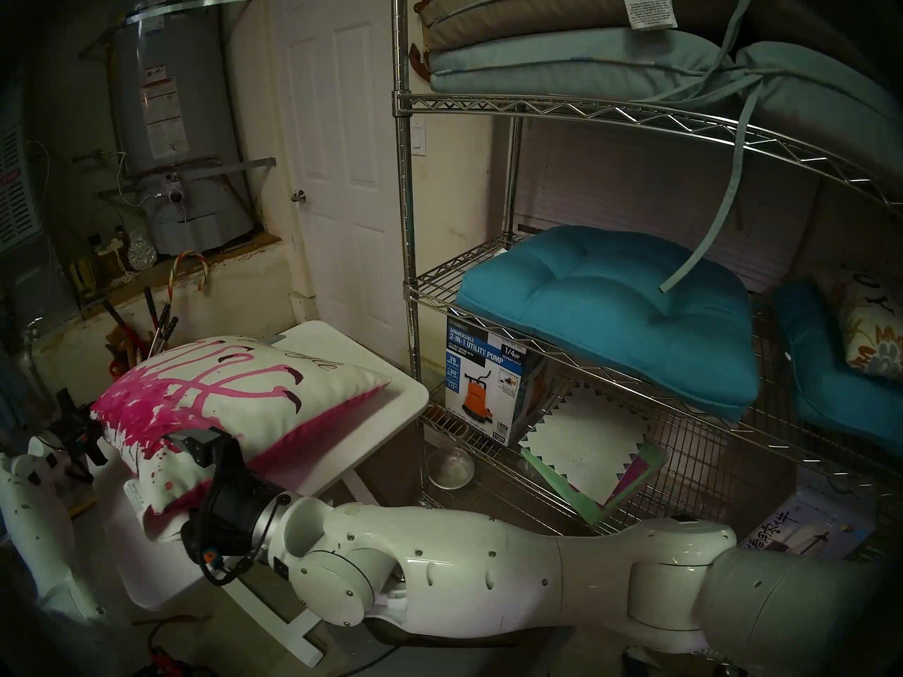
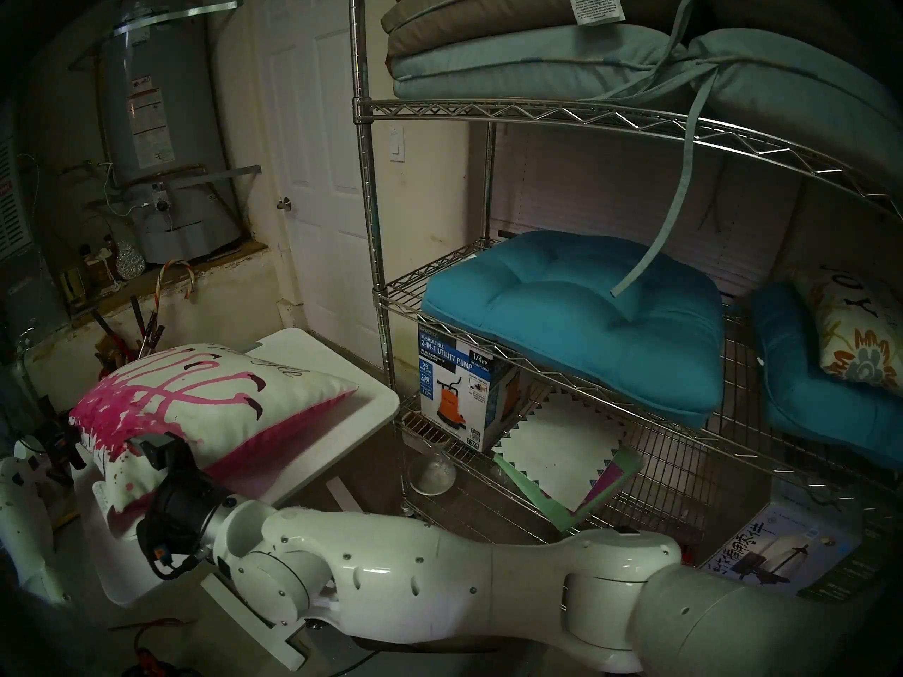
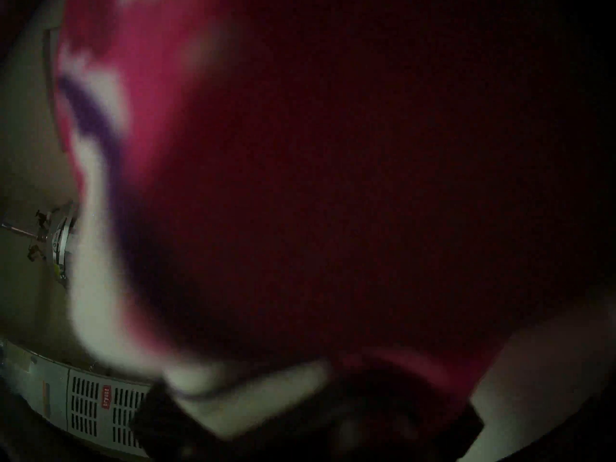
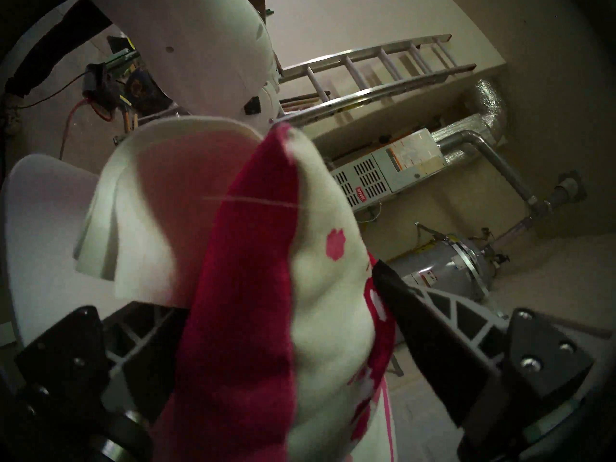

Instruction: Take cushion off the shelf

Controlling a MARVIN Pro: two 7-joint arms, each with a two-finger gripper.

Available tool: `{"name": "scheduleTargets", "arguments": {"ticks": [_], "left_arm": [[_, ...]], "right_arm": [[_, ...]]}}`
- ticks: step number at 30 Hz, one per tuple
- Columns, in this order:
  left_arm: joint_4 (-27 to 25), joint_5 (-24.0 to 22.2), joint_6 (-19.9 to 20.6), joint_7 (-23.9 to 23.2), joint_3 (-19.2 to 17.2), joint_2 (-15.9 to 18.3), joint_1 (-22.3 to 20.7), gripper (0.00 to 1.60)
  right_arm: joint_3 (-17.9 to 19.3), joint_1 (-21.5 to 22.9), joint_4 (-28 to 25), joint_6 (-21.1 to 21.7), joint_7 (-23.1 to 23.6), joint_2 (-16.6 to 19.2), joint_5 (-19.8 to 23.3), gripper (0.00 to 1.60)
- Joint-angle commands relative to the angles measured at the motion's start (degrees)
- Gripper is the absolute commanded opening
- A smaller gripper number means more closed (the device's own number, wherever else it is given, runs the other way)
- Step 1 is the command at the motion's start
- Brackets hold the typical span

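Observation:
The cushion point(image 1: 220, 397), white with a magenta flamingo print and a pink back, lies on the small white table point(image 1: 405, 392), off the chrome wire shelf point(image 1: 405, 173). My right gripper point(image 1: 195, 446) is shut on its near edge. In the right wrist view both fingers point(image 4: 416, 308) pinch the cushion point(image 4: 316, 301) between them. My left gripper point(image 1: 88, 441) is at the cushion's left corner. The left wrist view is filled by blurred pink fabric point(image 3: 300, 184), so its jaws cannot be read.
On the shelf are a teal tufted seat cushion point(image 1: 611, 309), a floral pillow point(image 1: 874, 339), stacked pads on the tier above and a pump box point(image 1: 488, 383) below. A water heater point(image 1: 181, 124), a door point(image 1: 337, 148) and tools stand behind the table.

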Motion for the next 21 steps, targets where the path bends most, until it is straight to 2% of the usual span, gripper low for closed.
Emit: {"name": "scheduleTargets", "arguments": {"ticks": [1,6,8,11,12,15,16,17,21], "left_arm": [[0.16,0.38,-1.45,1.42,0.68,1.90,-1.47,0.00],[0.85,0.72,-2.35,1.90,1.51,2.16,-2.07,0.00],[1.24,0.95,-2.82,2.16,1.89,2.24,-2.26,0.00],[1.46,1.13,-2.82,2.33,2.13,2.18,-2.31,0.00],[1.54,1.23,-2.82,2.45,2.26,2.15,-2.33,0.00],[1.64,1.38,-2.82,2.62,2.44,2.01,-2.26,0.00],[1.73,1.48,-2.82,2.73,2.54,1.95,-2.22,0.00],[1.83,1.61,-2.82,2.91,2.64,1.92,-2.19,0.00],[2.04,2.13,-2.82,3.61,2.84,1.74,-1.76,0.00]], "right_arm": [[3.48,0.79,-6.84,2.54,-3.22,6.90,-1.46,1.60],[5.30,0.97,-10.19,4.24,-4.19,10.80,-2.41,1.60],[6.09,0.72,-14.17,5.48,-4.17,14.12,-2.69,1.60],[6.81,0.62,-13.86,5.97,-4.67,14.82,-3.02,1.60],[7.13,0.47,-15.28,6.53,-4.69,16.15,-3.09,1.60],[7.95,0.14,-16.15,7.45,-4.88,16.97,-3.27,1.60],[8.34,-0.03,-17.69,8.05,-4.87,18.50,-3.30,1.60],[8.93,-0.31,-17.37,8.54,-5.09,18.25,-3.46,1.60],[11.12,-0.83,-21.67,10.94,-5.10,22.59,-3.91,1.60]]}}
